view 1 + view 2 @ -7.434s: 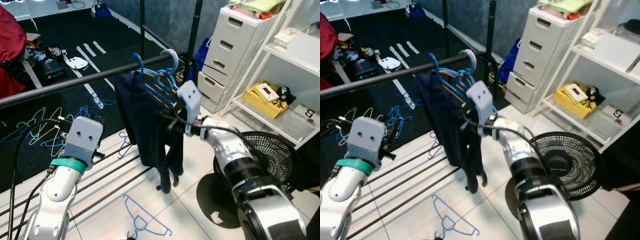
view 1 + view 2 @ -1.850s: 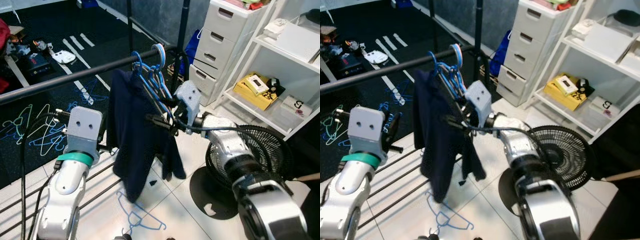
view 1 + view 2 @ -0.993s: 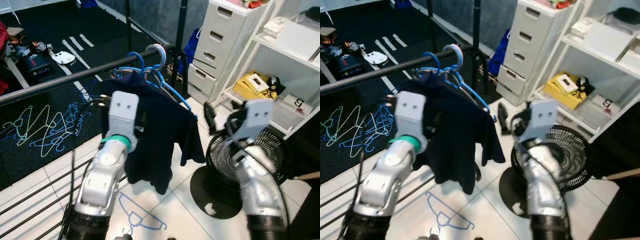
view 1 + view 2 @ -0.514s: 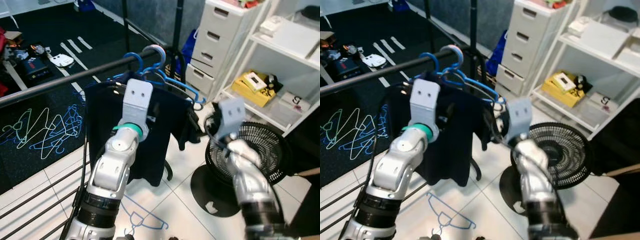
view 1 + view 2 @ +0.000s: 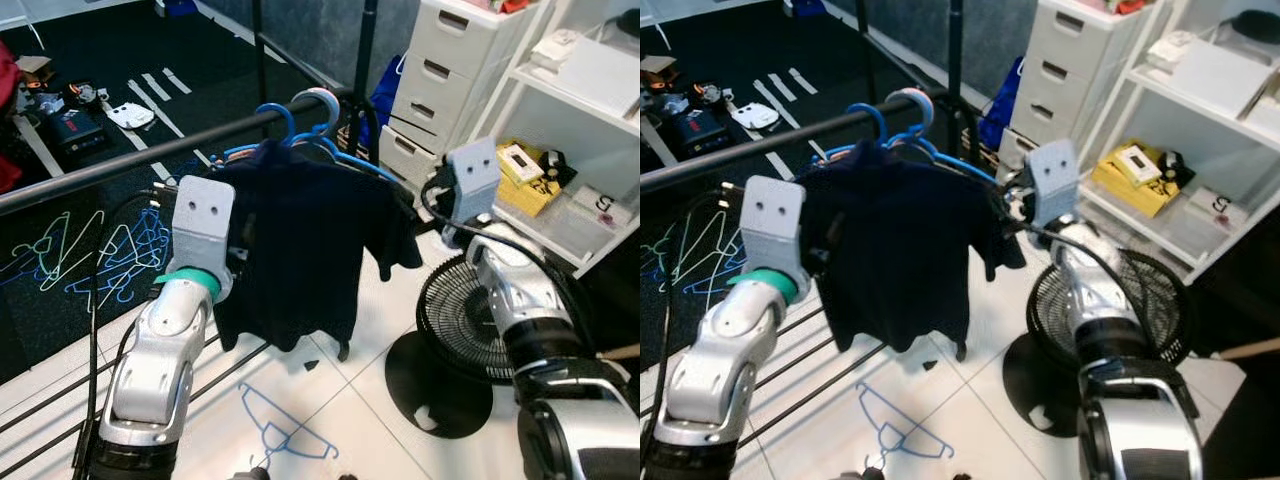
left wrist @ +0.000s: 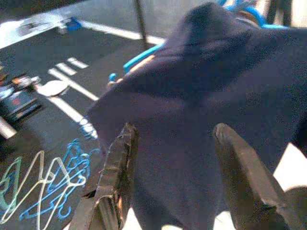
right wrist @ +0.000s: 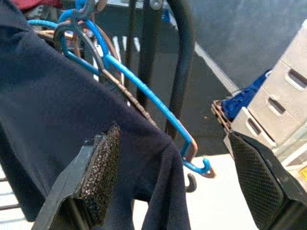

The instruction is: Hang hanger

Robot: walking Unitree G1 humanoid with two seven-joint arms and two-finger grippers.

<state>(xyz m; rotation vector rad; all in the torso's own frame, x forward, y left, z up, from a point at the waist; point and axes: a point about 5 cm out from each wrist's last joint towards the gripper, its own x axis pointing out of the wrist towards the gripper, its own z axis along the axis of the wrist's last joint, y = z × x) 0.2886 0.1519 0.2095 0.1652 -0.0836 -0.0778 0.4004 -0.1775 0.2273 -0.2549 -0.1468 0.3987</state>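
I see the blue hanger (image 5: 330, 155) hooked over the black rail (image 5: 120, 165), carrying a dark navy shirt (image 5: 300, 250) that hangs flat and spread toward me. Several more blue hooks (image 5: 285, 118) bunch on the rail at the same spot, with one pale hook (image 5: 318, 100) just beside them near the rail's upright post (image 5: 365, 45).

My left pincer (image 6: 175, 177) sits close in front of the shirt's left shoulder, its two fingers (image 6: 117, 167) spread apart with the cloth between and behind them; I cannot tell whether they touch the fabric. My right pincer (image 7: 184, 177) is at the shirt's right shoulder, fingers wide apart too, holding nothing (another blue hanger's arm (image 7: 144, 91) shows behind the shoulder there, ending in a small upturned hook). Both arms reach up from below, the left arm (image 5: 160, 350) on the shirt's left side and the right arm (image 5: 510, 290) on its right.

Below the right arm stands a black floor fan (image 5: 470, 310) on a round base. Behind it are a white drawer unit (image 5: 450, 70) and white shelves (image 5: 570, 120) holding a yellow box (image 5: 525, 165). On the white tiled floor (image 5: 350, 400) under the shirt lies a loose blue hanger (image 5: 275, 425), and more hangers (image 5: 90, 250) are scattered on the dark mat (image 5: 120, 60) beyond the rail.
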